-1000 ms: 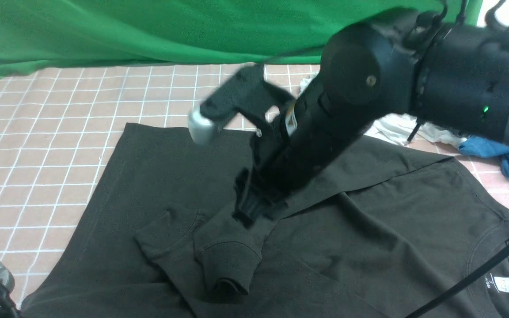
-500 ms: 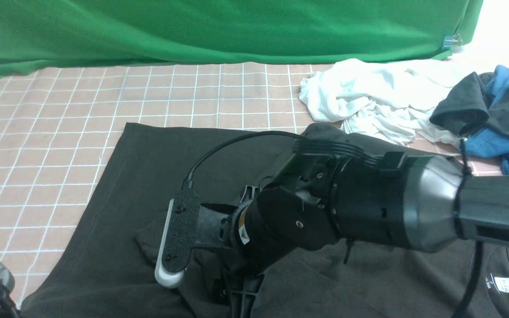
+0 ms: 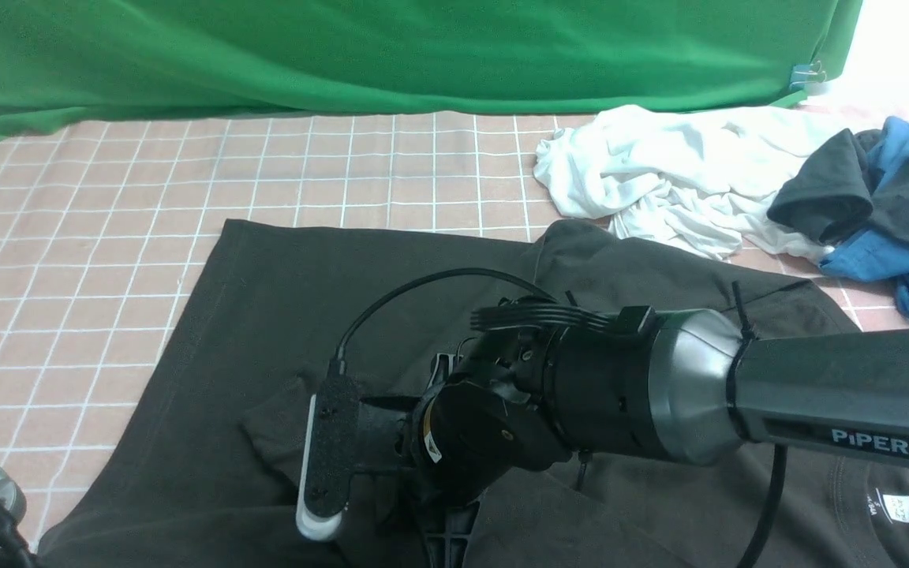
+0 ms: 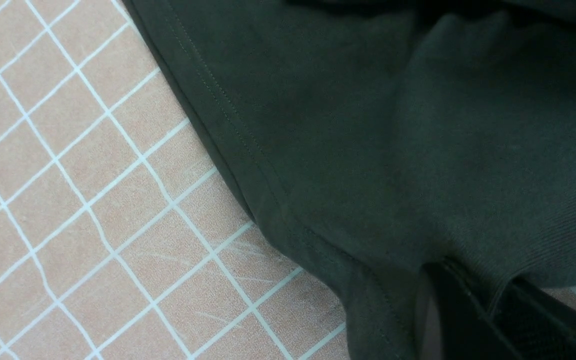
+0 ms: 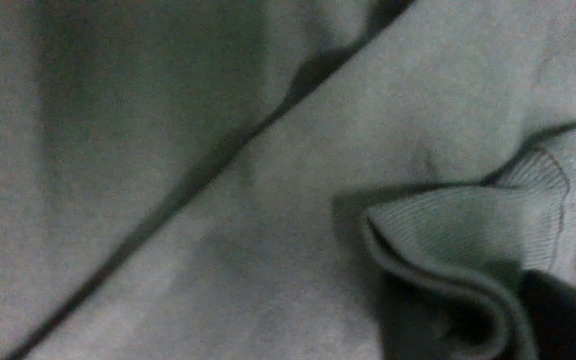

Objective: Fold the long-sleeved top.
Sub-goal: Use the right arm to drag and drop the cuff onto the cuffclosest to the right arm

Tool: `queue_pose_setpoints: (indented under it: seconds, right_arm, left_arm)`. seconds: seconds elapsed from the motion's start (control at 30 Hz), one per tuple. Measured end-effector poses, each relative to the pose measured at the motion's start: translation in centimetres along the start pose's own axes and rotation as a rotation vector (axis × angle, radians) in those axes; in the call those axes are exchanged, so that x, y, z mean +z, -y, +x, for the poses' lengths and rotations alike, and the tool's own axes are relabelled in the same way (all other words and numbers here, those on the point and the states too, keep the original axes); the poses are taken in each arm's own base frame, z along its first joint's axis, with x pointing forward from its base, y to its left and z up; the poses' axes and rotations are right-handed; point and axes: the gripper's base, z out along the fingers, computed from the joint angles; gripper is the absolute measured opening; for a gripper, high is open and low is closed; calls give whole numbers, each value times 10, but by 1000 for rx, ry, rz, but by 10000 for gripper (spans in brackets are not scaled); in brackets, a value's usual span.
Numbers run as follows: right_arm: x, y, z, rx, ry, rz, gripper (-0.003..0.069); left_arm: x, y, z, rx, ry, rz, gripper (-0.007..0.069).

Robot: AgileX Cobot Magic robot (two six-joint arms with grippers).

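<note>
**Inspector:** Left side first.

**Assistant:** The left gripper [image 4: 493,305] is found clamped on a ribbed edge of the long-sleeved top [image 3: 281,315], over the checked tabletop [image 3: 68,260].

**Inspector:** Where is the garment laid?

**Assistant:** It is spread across the middle of the tabletop, with a sleeve laid over its body.

**Inspector:** And the right gripper?

**Assistant:** The right gripper [image 3: 448,540] is positioned low at the sleeve cuff [image 5: 468,225]. Whether its jaws are parted or closed cannot be determined.

**Inspector:** Further right?

**Assistant:** A white garment [image 3: 660,173] is heaped just beside the top's far edge. Grey and blue garments [image 3: 896,197] are piled beyond it.

One each: long-sleeved top [image 3: 281,300], white garment [image 3: 660,173], grey garment [image 3: 833,197], seemingly blue garment [image 3: 873,256].
</note>
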Motion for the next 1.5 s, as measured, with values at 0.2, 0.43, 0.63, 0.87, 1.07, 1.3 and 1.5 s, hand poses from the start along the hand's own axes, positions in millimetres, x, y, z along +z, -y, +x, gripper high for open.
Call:
queue_pose_setpoints:
  seconds: [0.2,0.43,0.63,0.87,1.07,1.3,1.5]
  right_arm:
    - [-16,5,6,-96,-78,33,90]
    - [-54,27,-12,-362,-7,206,90]
    - [-54,32,-24,-502,73,280,110]
    - [-40,35,-35,-575,161,345,431]
    - [-36,50,-43,-536,320,456,506]
    - [-57,71,-39,-203,476,486,375]
    - [-73,71,-17,93,315,373,200]
  left_arm:
    - [0,0,0,0,0,0,37]
    - [0,0,0,0,0,0,37]
    - [0,0,0,0,0,0,37]
    - [0,1,0,-5,3,10,37]
    - [0,2,-1,-12,11,21,37]
    - [0,2,-1,-12,12,21,37]
    - [0,2,-1,-12,13,21,37]
